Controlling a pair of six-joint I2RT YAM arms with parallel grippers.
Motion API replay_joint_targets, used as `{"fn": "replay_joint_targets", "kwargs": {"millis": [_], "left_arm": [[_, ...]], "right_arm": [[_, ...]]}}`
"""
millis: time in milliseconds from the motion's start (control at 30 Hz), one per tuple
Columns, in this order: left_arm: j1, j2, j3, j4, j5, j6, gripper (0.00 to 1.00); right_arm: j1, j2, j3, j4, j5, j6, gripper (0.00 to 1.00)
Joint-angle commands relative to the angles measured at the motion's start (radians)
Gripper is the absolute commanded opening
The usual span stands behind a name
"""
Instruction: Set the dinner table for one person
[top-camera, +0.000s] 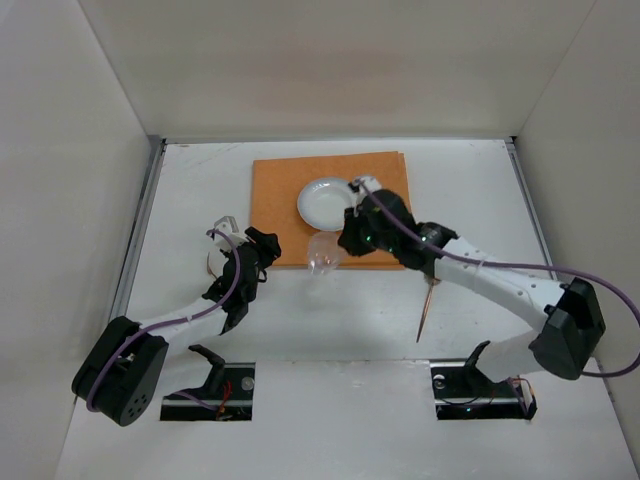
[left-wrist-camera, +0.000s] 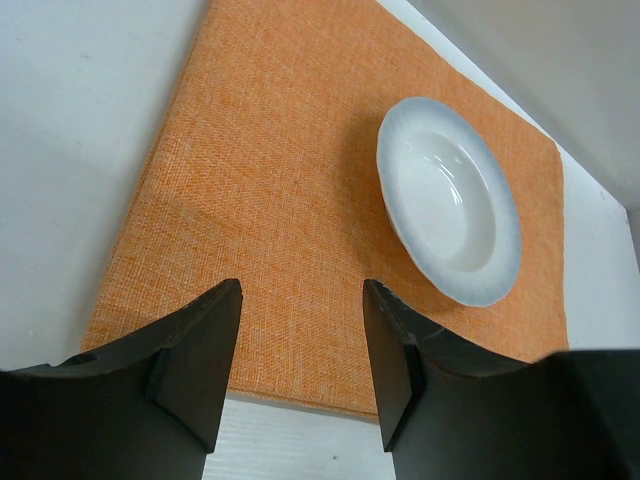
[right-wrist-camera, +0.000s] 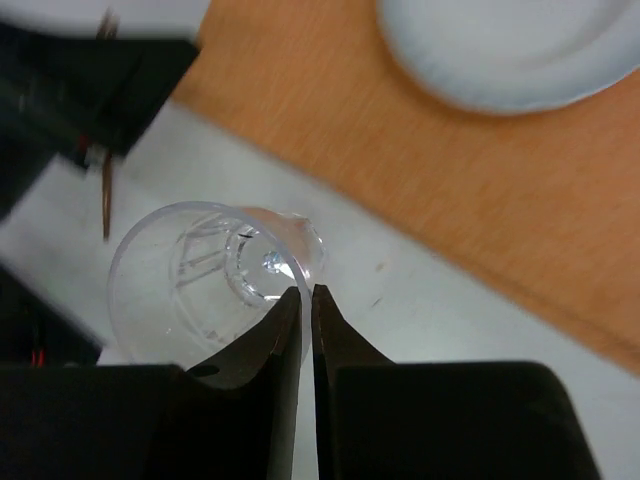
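The white dinner table (top-camera: 190, 190) carries an orange cloth mat (top-camera: 375, 180) with a white plate (top-camera: 325, 200) on it. A clear plastic cup (top-camera: 325, 258) is held up over the mat's near edge. My right gripper (right-wrist-camera: 306, 292) is shut on the rim of the clear cup (right-wrist-camera: 200, 270), one finger inside and one outside. From above, the right gripper (top-camera: 343, 243) is beside the cup. My left gripper (left-wrist-camera: 300, 290) is open with nothing between its fingers, over the near left edge of the mat (left-wrist-camera: 280, 180), with the plate (left-wrist-camera: 450, 200) ahead to the right. From above, the left gripper (top-camera: 262, 242) is left of the cup.
A thin brown stick-like utensil (top-camera: 427, 310) lies on the table under the right arm. Another thin brown piece (right-wrist-camera: 105, 205) shows near the left arm. Metal side rails (top-camera: 140, 230) and white walls bound the table.
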Motion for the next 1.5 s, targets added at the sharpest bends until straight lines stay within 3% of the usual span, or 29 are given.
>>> {"fn": "replay_joint_targets", "kwargs": {"millis": [0, 233, 500, 1267, 1367, 1467], "left_arm": [[-0.005, -0.006, -0.004, 0.051, -0.010, -0.007, 0.49], [-0.002, -0.020, -0.006, 0.045, -0.008, -0.006, 0.49], [0.012, -0.020, -0.007, 0.043, -0.016, 0.005, 0.49], [0.012, 0.006, 0.005, 0.043, -0.007, 0.013, 0.50], [0.012, 0.007, 0.005, 0.045, -0.011, 0.016, 0.50], [0.017, 0.003, 0.004, 0.043, -0.007, 0.011, 0.51]], "right_arm": [[-0.171, -0.005, 0.109, 0.160, 0.005, -0.023, 0.13], [-0.485, 0.297, 0.417, 0.169, 0.027, 0.000, 0.11], [-0.627, 0.588, 0.733, 0.011, 0.090, 0.016, 0.11], [-0.640, 0.830, 0.931, -0.147, 0.171, -0.036, 0.12], [-0.640, 0.850, 0.953, -0.156, 0.160, -0.046, 0.19], [-0.640, 0.858, 0.963, -0.156, 0.146, -0.053, 0.35]]}}
